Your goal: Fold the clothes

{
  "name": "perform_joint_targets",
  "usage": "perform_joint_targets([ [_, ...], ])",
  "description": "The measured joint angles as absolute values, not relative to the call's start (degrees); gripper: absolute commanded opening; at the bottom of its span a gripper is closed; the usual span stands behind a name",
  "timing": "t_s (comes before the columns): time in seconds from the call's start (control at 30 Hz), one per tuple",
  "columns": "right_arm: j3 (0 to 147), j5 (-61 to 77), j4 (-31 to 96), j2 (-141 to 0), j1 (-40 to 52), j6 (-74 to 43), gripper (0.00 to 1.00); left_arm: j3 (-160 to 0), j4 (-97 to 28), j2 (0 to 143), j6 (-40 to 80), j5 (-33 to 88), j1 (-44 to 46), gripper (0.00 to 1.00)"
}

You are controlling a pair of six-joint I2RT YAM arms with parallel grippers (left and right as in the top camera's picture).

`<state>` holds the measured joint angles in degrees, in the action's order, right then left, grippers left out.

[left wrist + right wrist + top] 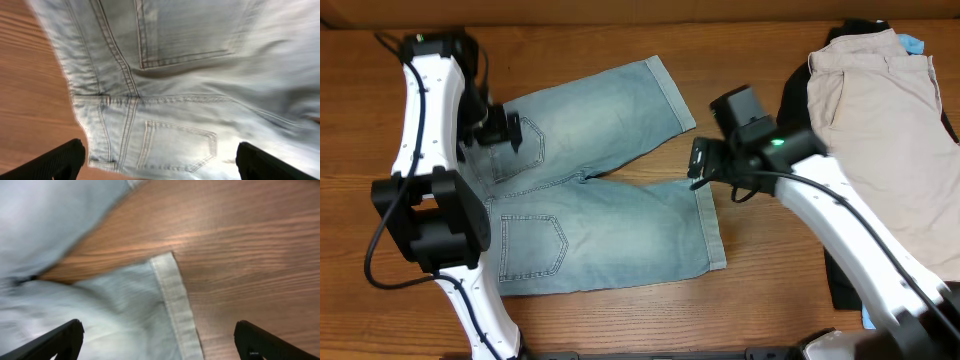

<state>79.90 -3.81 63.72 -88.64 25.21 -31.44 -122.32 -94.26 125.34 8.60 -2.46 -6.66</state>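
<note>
Wooden table (740, 50), denim shorts (610, 220) flat; beige shorts (880, 130) only overhead; left end effector (160, 161), right end effector (160, 340) apart.

Left hand (160, 161) spread; right hand (160, 340) spread

The left arm (424, 112) partly hides the denim shorts' (610, 228) waistband (both wrist views are blurred).

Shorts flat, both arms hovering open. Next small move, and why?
Probably move the right gripper away to the right of the cuffed hem, still open. Its fingers are open with the hem corner lying flat beneath them, and the shorts lie spread, unfolded; the left gripper is open above a back pocket.
</note>
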Motion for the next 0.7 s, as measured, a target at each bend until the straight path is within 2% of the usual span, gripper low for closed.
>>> perform_joint_targets([
  [0.1, 83.72, -3.46, 68.23, -83.42, 25.19, -31.48, 1.00, -127.37, -96.23, 122.61, 9.91, -2.24, -4.89, 1.00],
  [0.33, 85.23, -2.46, 75.94, -69.23, 25.15, -33.08, 1.00, -124.88, -96.25, 106.15, 14.66, -2.00, 1.06, 1.00],
  [0.47, 85.03, -2.33, 79.75, -64.34, 25.17, -34.54, 1.00, -115.46, -96.44, 91.70, 21.41, -3.79, 6.98, 1.00],
  [0.53, 83.70, -2.11, 80.18, -63.51, 25.15, -35.03, 1.00, -108.90, -96.25, 85.34, 26.13, -5.15, 9.39, 0.97],
  [0.7, 75.53, -1.61, 78.13, -64.77, 25.17, -36.95, 1.00, -89.08, -92.47, 74.48, 41.60, -9.43, 11.18, 0.95],
])
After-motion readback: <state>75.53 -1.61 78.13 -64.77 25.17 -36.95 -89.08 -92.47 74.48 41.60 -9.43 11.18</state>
